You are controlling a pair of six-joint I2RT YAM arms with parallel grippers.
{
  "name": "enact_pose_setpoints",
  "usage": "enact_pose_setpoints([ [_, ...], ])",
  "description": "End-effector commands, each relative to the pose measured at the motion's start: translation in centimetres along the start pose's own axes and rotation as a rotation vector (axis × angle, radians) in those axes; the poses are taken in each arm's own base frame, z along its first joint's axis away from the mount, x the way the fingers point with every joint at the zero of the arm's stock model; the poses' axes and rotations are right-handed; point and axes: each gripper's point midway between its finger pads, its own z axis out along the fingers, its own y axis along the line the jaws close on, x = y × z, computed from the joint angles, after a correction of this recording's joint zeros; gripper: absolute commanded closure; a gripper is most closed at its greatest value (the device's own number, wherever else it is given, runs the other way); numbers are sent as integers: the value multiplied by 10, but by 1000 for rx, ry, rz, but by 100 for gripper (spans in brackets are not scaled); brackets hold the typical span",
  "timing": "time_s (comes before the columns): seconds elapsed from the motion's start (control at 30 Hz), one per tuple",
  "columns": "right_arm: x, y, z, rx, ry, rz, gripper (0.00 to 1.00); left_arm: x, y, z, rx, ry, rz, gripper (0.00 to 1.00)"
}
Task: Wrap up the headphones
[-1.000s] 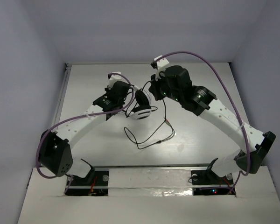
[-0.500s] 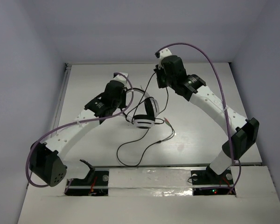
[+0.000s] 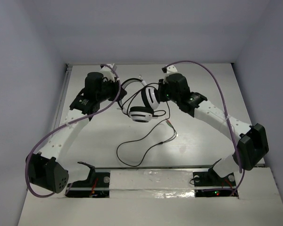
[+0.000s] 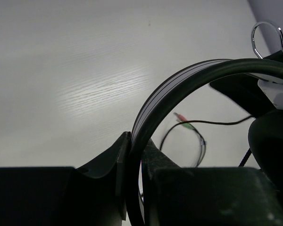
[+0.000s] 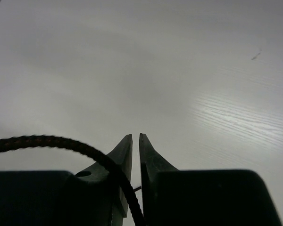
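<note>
The headphones (image 3: 140, 112) are held up over the far middle of the table, white earcups hanging below the headband. My left gripper (image 3: 119, 90) is shut on the headband, which in the left wrist view (image 4: 179, 89) is a dark arc rising from between the jaws (image 4: 137, 141). My right gripper (image 3: 161, 95) is just right of the earcups. Its jaws (image 5: 136, 141) are almost together, with a thin strand of the black cable (image 5: 137, 188) pinched between them. The cable (image 3: 132, 162) hangs in a loop onto the table, plugs (image 3: 172, 126) lying to the right.
Purple robot cables (image 3: 212, 70) arch over both arms. Grey walls close the table at the back and sides, with a rail along the left edge (image 3: 66, 89). A raised ledge (image 3: 151, 176) with the arm bases runs along the near edge.
My left gripper has carried the headband back and to the left. My right gripper has come down beside the earcups. The headphones have shifted toward the far side and the cable loop has changed shape.
</note>
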Motion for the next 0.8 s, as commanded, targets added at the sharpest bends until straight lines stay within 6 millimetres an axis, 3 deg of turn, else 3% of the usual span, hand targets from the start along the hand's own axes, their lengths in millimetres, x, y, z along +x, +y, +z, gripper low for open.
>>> enact_pose_setpoints([
  [0.0,-43,32,-12,-173,-171,113,82,-60,-60,-29,282,-161,-36,100],
  [0.43,3,76,-9,-497,-193,158,76,-133,-95,-83,378,-305,-109,100],
  [0.53,20,83,-1,-549,-159,154,74,-151,-95,-91,354,-346,-138,100],
  [0.57,16,87,-1,-578,-187,150,73,-154,-96,-91,360,-345,-148,100],
  [0.63,27,93,7,-617,-158,156,71,-161,-101,-94,382,-356,-173,100],
  [0.77,33,106,16,-699,-155,184,70,-175,-94,-94,364,-396,-237,100],
])
